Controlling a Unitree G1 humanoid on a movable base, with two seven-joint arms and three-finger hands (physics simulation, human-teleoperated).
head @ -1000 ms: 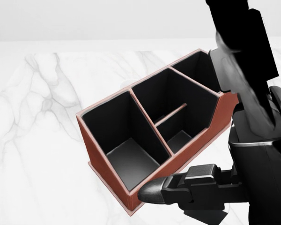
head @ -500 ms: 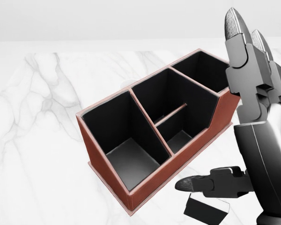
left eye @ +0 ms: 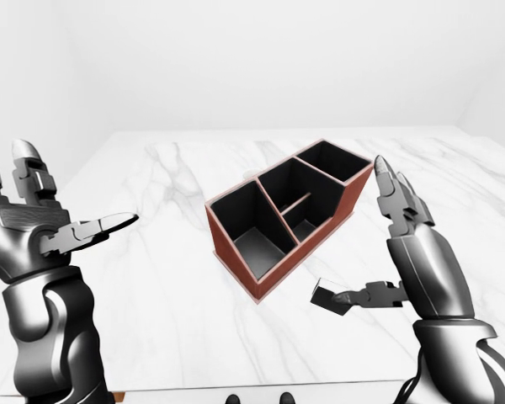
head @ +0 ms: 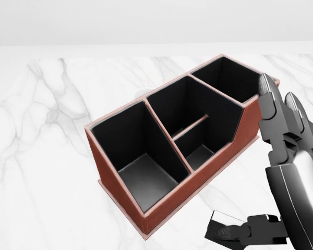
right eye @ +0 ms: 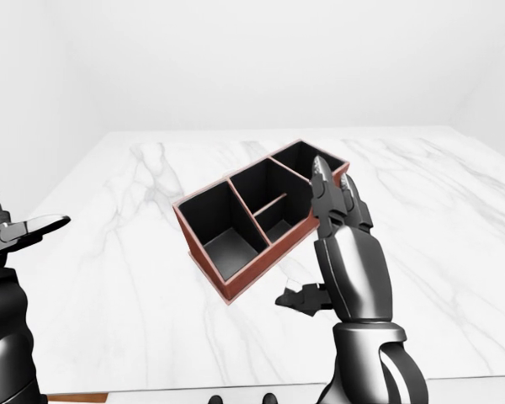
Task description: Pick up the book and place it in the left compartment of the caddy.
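No writing or label is showing anywhere; the rust-red caddy (head: 167, 156), with matte black walls inside and thin dividers splitting it into compartments, is sitting at an angle on the white marble desk (left eye: 168, 286), its left compartment (head: 141, 161) lying nearest and holding nothing. The right hand (left eye: 404, 252) is standing upright just right of the caddy with its fingers (left eye: 391, 189) spread wide, the thumb reaching left over a small dark flat thing (head: 221, 232) that may be the book, though I cannot tell for sure. The left hand (left eye: 34, 227) is hanging well apart at the left, glossy grey, fingers wide and holding nothing.

A white marble table (left eye: 177, 286) with grey veining — plain white walls (left eye: 236, 59) behind, evenly lit.
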